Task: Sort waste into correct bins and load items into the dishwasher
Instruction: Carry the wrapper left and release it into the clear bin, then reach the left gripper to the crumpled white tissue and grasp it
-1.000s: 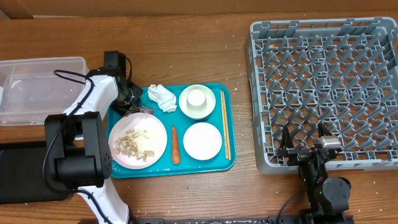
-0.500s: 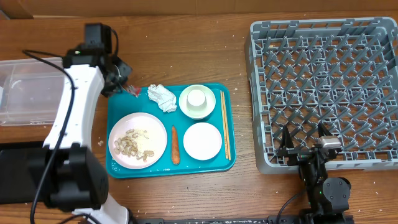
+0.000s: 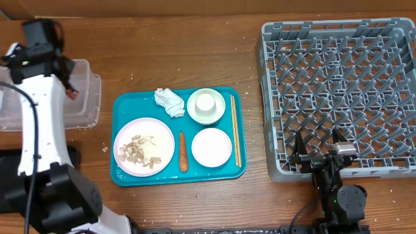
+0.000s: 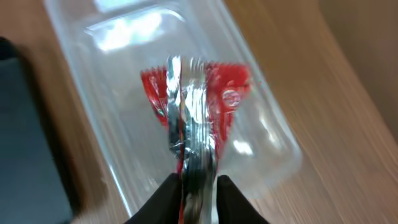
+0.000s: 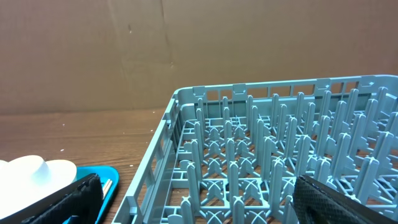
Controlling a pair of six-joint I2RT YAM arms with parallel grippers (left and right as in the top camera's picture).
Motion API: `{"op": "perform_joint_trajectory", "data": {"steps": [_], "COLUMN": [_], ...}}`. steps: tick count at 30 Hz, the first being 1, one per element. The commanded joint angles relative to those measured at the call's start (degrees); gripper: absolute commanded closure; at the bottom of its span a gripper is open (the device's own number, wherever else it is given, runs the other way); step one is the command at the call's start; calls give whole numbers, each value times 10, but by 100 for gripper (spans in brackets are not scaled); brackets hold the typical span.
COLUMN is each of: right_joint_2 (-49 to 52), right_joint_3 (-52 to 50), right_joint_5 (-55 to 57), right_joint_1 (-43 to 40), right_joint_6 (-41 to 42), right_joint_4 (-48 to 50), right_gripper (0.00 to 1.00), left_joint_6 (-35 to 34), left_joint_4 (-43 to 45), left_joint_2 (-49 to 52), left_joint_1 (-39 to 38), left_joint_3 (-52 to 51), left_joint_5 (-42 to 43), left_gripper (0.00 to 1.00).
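My left gripper (image 3: 69, 90) is letting go of the red shiny snack wrapper (image 3: 73, 93) above the right end of the clear tub (image 3: 91, 77). In the left wrist view the wrapper (image 4: 199, 93) is at the fingers of the opening left gripper (image 4: 198, 186) over the clear tub (image 4: 267, 143). The crumpled tissue (image 3: 169, 101), carrot stick (image 3: 183, 151), large plate with food scraps (image 3: 143, 146), small plate (image 3: 211, 147), bowl with a cup in it (image 3: 206, 105) and chopsticks (image 3: 234, 130) lie on the teal tray (image 3: 123, 175). My right gripper (image 3: 318, 148) is open and empty at the front edge of the grey dish rack (image 3: 344, 84).
The black tray (image 3: 10, 185) lies at the front left, partly hidden by my left arm, and shows in the left wrist view (image 4: 28, 143). The right wrist view shows the rack's pegs (image 5: 267, 162) and a corner of the teal tray (image 5: 109, 177).
My left arm has swung left from the teal tray's back left corner to over the clear tub, carrying the red wrapper. The right arm has not moved.
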Motion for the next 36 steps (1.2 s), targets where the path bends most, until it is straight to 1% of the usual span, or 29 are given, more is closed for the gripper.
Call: {"op": "perform_joint_trajectory", "data": {"steps": [1, 2, 3, 6, 7, 9, 12, 13, 14, 15, 16, 18, 21, 22, 26, 29, 30, 32, 34, 36], "right_joint_2": [-4, -4, -4, -4, -4, -4, -4, -4, -4, -4, -4, -4, -4, -4, -4, -4, -4, -4, -4, -4], "right_joint_3": [-6, -6, -6, -6, -6, -6, -6, -6, -6, -6, -6, -6, -6, -6, -6, -6, -6, -6, -6, -6], "right_joint_5": [3, 3, 3, 3, 3, 3, 3, 3, 3, 3, 3, 3, 3, 3, 3, 3, 3, 3, 3, 3], "right_joint_1": [-3, -3, -3, -3, -3, -3, -3, -3, -3, -3, -3, -3, -3, -3, -3, -3, -3, -3, -3, -3], "right_joint_6": [-1, -1, -1, -1, -1, -1, -1, -1, -1, -1, -1, -1, -1, -1, -1, -1, -1, -1, -1, -1], "right_joint_4": [2, 2, 2, 2, 2, 2, 2, 2, 2, 2, 2, 2, 2, 2, 2, 2, 2, 2, 2, 2], "right_gripper": [0, 0, 0, 0, 0, 0, 0, 0, 0, 0, 0, 0, 0, 0, 0, 0, 0, 0, 0, 0], "left_joint_6": [7, 8, 20, 26, 38, 62, 103, 125, 129, 129, 129, 129, 131, 133, 129, 95, 72, 41, 24, 5], "left_joint_4": [13, 13, 5, -11, -18, -17, -11, -4, -2, -5, -15, -35, -59, -62, -62, -56, -54, -50, -47, -47], "left_joint_2": [36, 43, 49, 44, 33, 21, -11, -29, -35, -39, -38, -31, -7, 9, 49, 75, 84, 98, 111, 126], "left_joint_1": [40, 47, 58, 64, 64, 62, 53, 42, 34, 13, -5, -39, -103, -137, -205, -238, -250, -263, -272, -277], "left_joint_3": [5, 5, 5, 6, 6, 6, 6, 6, 6, 6, 5, 5, 4, 4, 4, 4, 4, 4, 4, 4], "left_joint_5": [-13, -7, 16, 62, 102, 150, 278, 369, 409, 463, 479, 478, 470, 452, 382, 322, 291, 253, 237, 237], "left_gripper": [62, 50, 41, 35, 34, 33, 32, 30, 28, 21, 12, 0, 0, 0, 0, 1, 3, 4, 4, 8]}}
